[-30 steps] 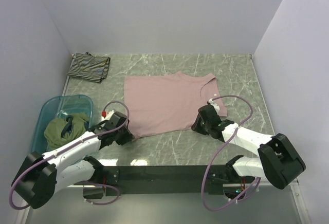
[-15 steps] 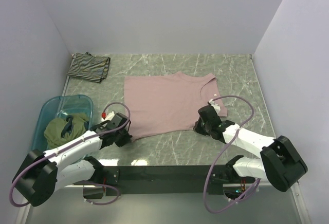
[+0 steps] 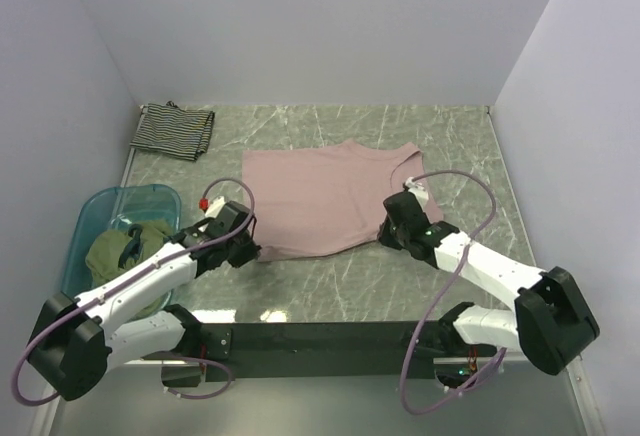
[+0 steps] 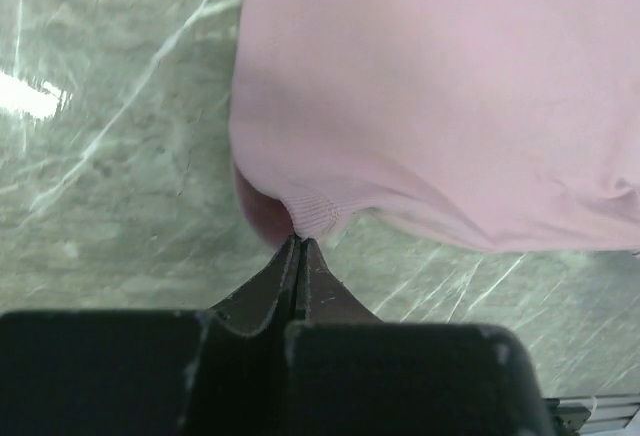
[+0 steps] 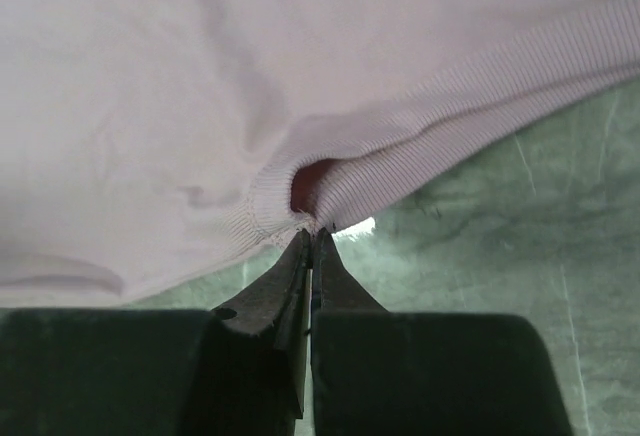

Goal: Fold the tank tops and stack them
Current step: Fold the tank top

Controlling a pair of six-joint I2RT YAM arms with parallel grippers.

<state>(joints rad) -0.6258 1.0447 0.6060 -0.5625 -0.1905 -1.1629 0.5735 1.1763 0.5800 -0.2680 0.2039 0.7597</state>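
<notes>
Spanning middle of marble table [image 3: 330,296]: mauve-pink tank top [image 3: 325,196], spread flat, near edge raised at both corners. Blue tub [image 3: 140,201] at left, olive-green tank top [image 3: 125,251] bunched inside. Striped tank top [image 3: 172,131] folded at far-left corner. Pinched shut on near-left hem corner: left gripper [image 4: 300,246]. Clamped on ribbed near-right edge: right gripper [image 5: 312,231]. Judged light, limp, prone to sag between grips; best held at corners, pulled taut.
</notes>
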